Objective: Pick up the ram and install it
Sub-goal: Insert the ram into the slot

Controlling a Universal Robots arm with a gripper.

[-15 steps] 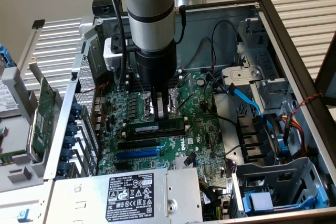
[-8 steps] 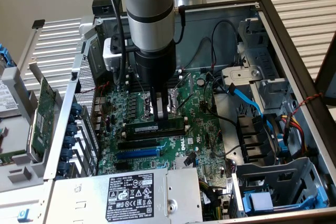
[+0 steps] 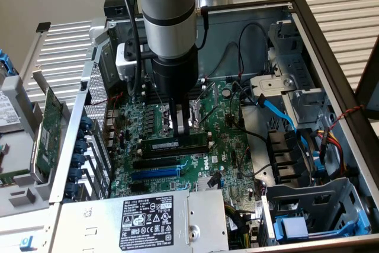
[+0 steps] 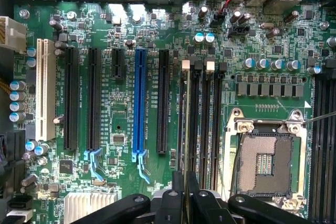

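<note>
The ram [image 3: 174,145] is a thin green stick with a white label. It lies lengthwise along the first of the black memory slots [image 4: 207,124] on the motherboard. In the wrist view I see the ram [image 4: 184,129] edge-on, running straight down between the black fingers. My gripper [image 3: 182,130] points straight down onto the middle of the stick and is shut on its top edge. In the wrist view the gripper [image 4: 185,195] has its fingertips pressed close on either side of the thin board.
The CPU socket [image 4: 265,163] lies open just beside the memory slots. Black and blue expansion slots [image 4: 139,103] lie on the other side. A power supply [image 3: 148,217] sits at the case's near edge, a blue cable [image 3: 278,114] at the exterior view's right, and a green expansion card [image 3: 50,128] outside the case.
</note>
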